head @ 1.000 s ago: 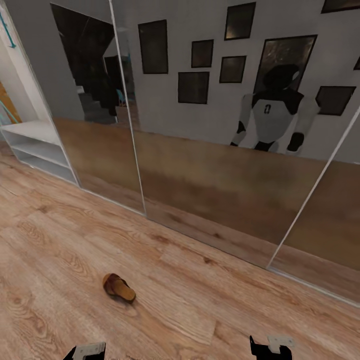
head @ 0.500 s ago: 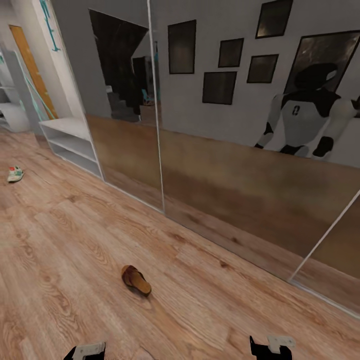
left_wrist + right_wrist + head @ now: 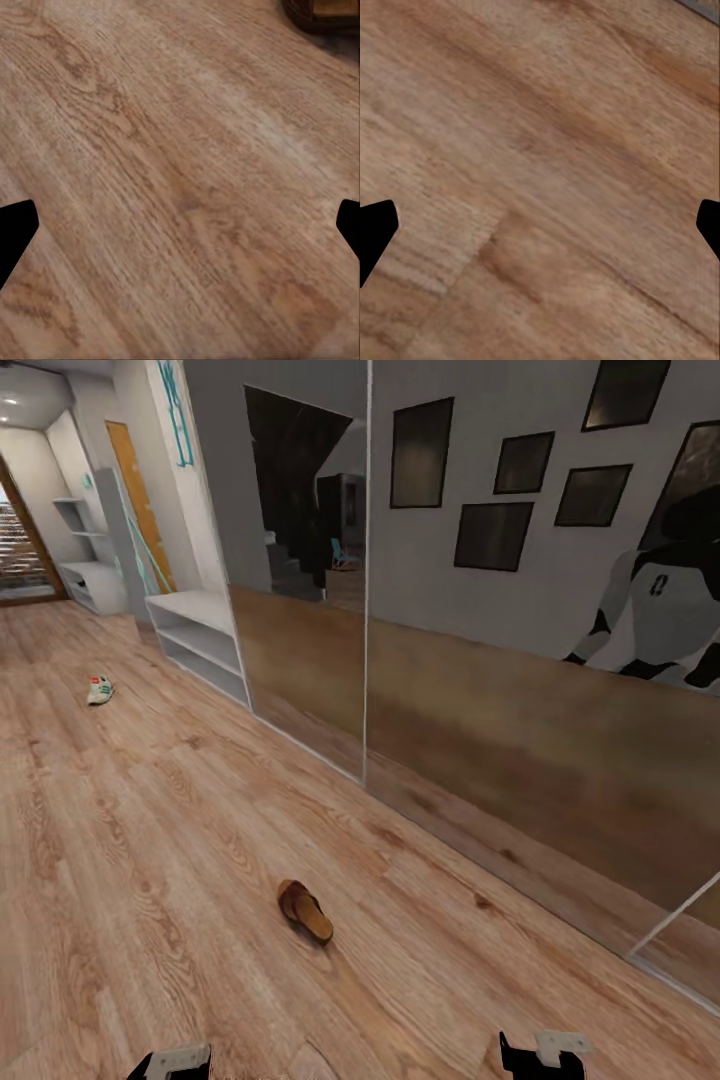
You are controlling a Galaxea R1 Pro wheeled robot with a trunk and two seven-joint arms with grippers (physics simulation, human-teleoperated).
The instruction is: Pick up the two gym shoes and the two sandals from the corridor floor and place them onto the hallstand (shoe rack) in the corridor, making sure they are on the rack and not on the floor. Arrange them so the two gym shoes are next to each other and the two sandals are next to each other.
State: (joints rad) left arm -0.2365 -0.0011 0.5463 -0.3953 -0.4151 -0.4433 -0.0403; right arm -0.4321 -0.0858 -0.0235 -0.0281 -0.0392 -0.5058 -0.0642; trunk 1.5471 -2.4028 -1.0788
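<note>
Brown sandal (image 3: 305,911) lies alone on the plank floor (image 3: 150,840), near, slightly left of centre. One white sneaker (image 3: 99,689) sits far left, well apart from it. Shoe rack (image 3: 195,632) stands against the far-left wall, beside the mirrored doors (image 3: 450,660).
Left gripper (image 3: 180,225) and right gripper (image 3: 540,229): tips spread wide, nothing between them, both over bare boards.
Step, by judgement: approach the sandal. Best to roll closer, then lower the left arm square over its strap.
Room: floor open on the left; mirrored doors close on the right, so keep the base off that edge
</note>
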